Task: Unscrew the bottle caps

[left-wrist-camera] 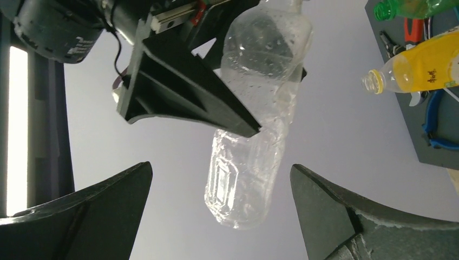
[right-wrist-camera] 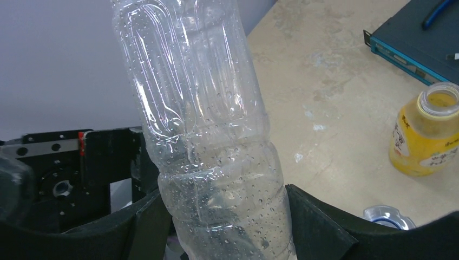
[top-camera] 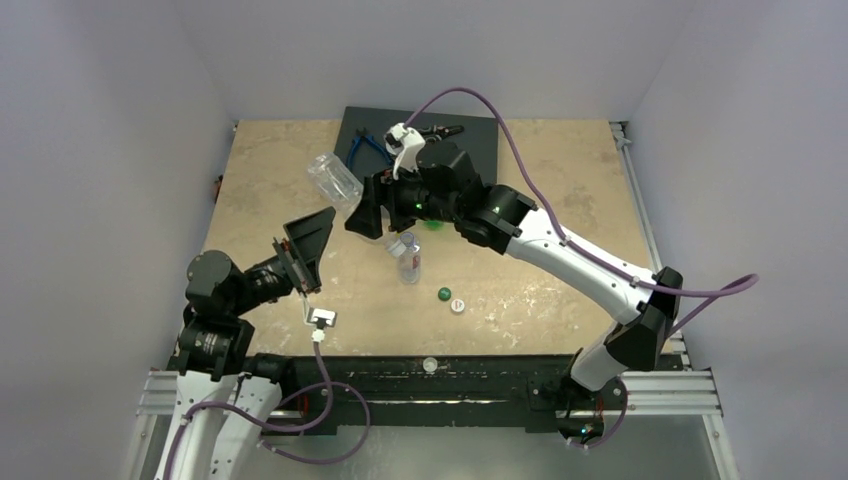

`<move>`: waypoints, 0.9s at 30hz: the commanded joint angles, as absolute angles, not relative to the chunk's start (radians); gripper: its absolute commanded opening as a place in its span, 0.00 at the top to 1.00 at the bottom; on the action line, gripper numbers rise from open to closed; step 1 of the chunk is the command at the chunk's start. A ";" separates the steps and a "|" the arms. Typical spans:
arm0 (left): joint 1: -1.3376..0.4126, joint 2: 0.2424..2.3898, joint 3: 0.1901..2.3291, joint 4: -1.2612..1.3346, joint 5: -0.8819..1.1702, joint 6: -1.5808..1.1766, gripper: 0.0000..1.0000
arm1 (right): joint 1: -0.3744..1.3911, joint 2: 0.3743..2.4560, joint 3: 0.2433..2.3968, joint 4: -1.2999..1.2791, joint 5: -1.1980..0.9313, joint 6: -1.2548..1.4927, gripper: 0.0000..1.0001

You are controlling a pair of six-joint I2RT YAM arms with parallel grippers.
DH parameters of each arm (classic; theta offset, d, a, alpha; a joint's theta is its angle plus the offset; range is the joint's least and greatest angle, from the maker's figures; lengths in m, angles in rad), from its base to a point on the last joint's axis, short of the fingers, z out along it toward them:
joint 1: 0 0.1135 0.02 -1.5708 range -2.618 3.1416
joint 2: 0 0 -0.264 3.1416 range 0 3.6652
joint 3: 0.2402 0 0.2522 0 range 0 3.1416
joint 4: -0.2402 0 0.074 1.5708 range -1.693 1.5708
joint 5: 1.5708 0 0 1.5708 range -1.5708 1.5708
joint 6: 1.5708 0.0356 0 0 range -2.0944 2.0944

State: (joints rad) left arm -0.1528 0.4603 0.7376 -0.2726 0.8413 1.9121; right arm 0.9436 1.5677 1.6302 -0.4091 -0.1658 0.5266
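The right end effector is pinching the larger clear bottle around its lower body, its two fingers pressing on opposite sides and holding the bottle up off the counter. The bottle's long axis is running out from that grip toward the far left of the counter, and the rounded base end is pointing past the left end effector, which is waiting just short of the bottle's side with its fingers spread wide and gripping nothing. The neck end is sticking out on the other side of the right end effector's fingers, and I cannot tell whether a cap is on it. Judging from this, the left arm is the free arm and the closer one, but it is facing the side of the bottle, not the neck end for twisting a cap. A dark green cap and a white cap are lying loose on the counter, and the orange-yellow bottle is standing open-necked.
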 commanded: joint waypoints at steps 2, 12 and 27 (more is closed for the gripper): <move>-0.153 0.461 0.744 -0.352 0.816 2.004 0.00 | 0.991 1.578 1.705 -0.422 -0.119 0.536 0.29; -0.153 0.455 0.712 -0.301 0.816 1.987 0.00 | 1.046 1.586 1.648 -0.397 -0.116 0.553 0.28; -0.154 0.547 0.744 -0.284 0.793 2.003 0.06 | 1.098 1.628 1.720 -0.482 -0.100 0.505 0.28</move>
State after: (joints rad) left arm -0.1528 0.5346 0.7101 -0.3229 0.7918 1.9617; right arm 1.0882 1.6485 1.6608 -0.4633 -0.1146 0.5274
